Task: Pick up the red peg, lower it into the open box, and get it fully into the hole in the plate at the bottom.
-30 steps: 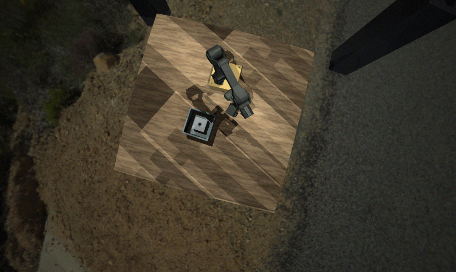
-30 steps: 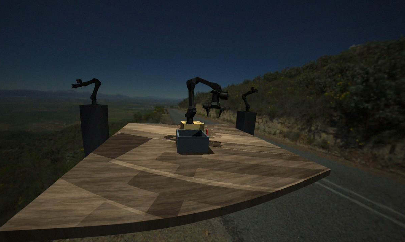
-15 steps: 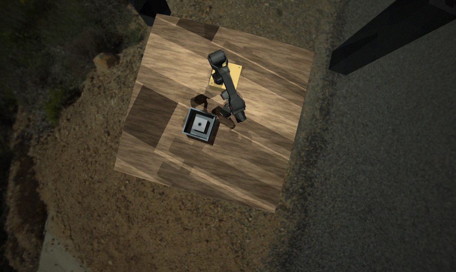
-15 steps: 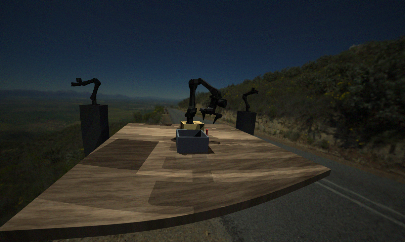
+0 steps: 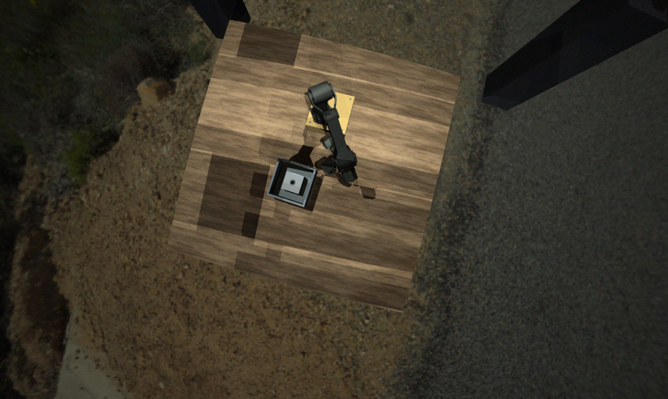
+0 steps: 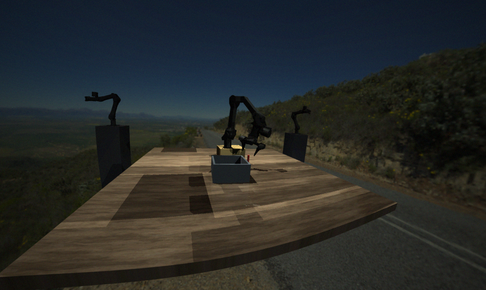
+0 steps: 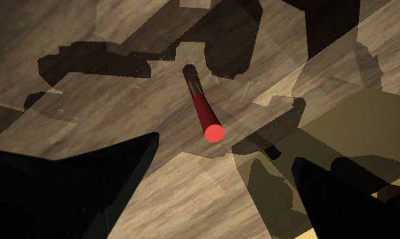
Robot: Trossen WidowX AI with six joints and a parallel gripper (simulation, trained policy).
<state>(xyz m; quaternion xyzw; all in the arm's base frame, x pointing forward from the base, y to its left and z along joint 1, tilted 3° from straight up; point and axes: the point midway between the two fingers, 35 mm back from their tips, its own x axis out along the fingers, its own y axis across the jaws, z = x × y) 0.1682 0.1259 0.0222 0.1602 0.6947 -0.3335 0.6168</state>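
The red peg stands upright on the table beside the box. It is hidden under the arm in the top view. My gripper is open and empty, pointing down above the peg. In the wrist view the peg's top shows between the two fingers, just beyond their tips and nearer the middle than either finger. The open grey box has a pale plate with a dark hole at its bottom. The plate is hidden by the box wall in the exterior view.
The arm's yellow base block sits behind the box and peg. The wooden table carries the base and box. Two other arms stand on dark pedestals beyond the table. Shadows of the arm fall around the peg.
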